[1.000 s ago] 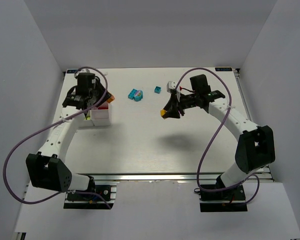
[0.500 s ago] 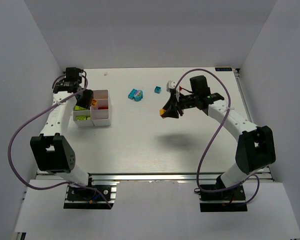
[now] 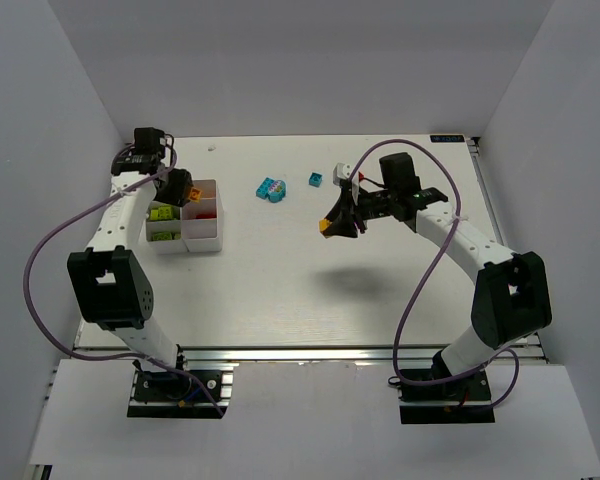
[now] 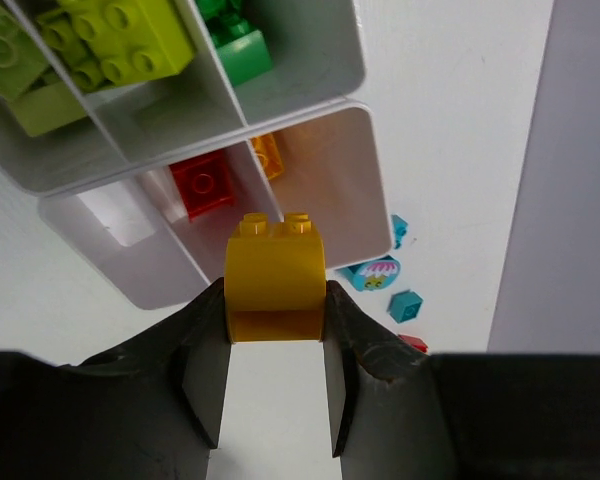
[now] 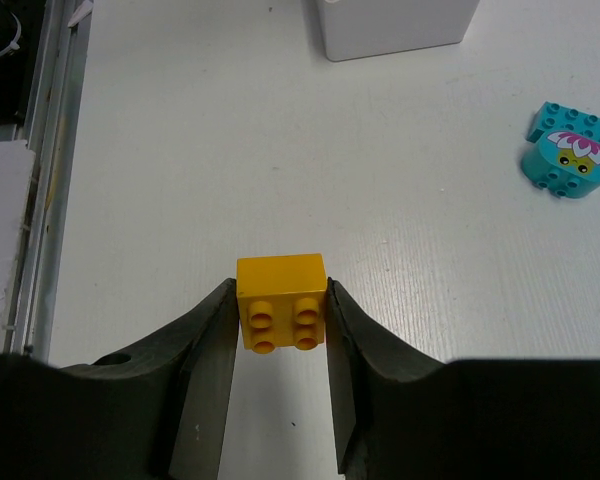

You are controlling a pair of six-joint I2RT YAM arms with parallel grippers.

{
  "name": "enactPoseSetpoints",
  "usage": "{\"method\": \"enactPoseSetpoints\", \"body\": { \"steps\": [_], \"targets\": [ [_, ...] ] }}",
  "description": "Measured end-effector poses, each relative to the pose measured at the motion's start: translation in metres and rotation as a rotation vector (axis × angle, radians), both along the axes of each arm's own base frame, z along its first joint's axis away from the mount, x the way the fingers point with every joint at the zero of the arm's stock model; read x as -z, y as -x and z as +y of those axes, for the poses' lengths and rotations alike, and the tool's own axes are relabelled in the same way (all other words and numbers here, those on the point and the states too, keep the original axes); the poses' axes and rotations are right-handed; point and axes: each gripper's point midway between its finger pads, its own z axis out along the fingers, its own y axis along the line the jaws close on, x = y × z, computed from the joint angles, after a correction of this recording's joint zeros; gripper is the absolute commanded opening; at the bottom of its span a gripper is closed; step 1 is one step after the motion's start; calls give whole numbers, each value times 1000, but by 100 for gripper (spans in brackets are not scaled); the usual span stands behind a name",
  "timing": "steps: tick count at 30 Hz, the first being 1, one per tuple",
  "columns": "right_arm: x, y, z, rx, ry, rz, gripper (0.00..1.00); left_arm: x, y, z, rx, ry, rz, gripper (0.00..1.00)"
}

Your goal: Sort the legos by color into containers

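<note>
Swung round behind the tray [image 4: 352, 60] with the left tool [image 4: 276, 300], clamped on a yellow brick [image 4: 275, 262] above the orange compartment: ready to drop. Holds a second brick [image 5: 280, 290] in the unmoved right tool [image 5: 280, 305], mid-table [image 3: 300, 290]. Leaves blue bricks [image 3: 271, 188] unsorted.

Bright, even light and sharp frames; one soft shadow on the table [image 3: 280, 300].

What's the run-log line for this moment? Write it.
left jaws: shut on first yellow brick, near tray | right jaws: shut on second yellow brick, above table
</note>
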Motion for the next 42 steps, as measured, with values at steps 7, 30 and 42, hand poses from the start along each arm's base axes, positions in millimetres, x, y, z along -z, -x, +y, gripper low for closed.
{"method": "enactPoseSetpoints", "body": {
  "steps": [7,30,42],
  "targets": [
    [2,1,-1,0,2,4,0,-11,-17,-9,5,57,-57,0],
    [2,5,-2,-1,-2,-9,0,2,-27,-9,-32,87,-44,76],
    [2,6,-1,-10,-2,-19,0,-1,-24,-9,18,54,-46,62]
  ]
}}
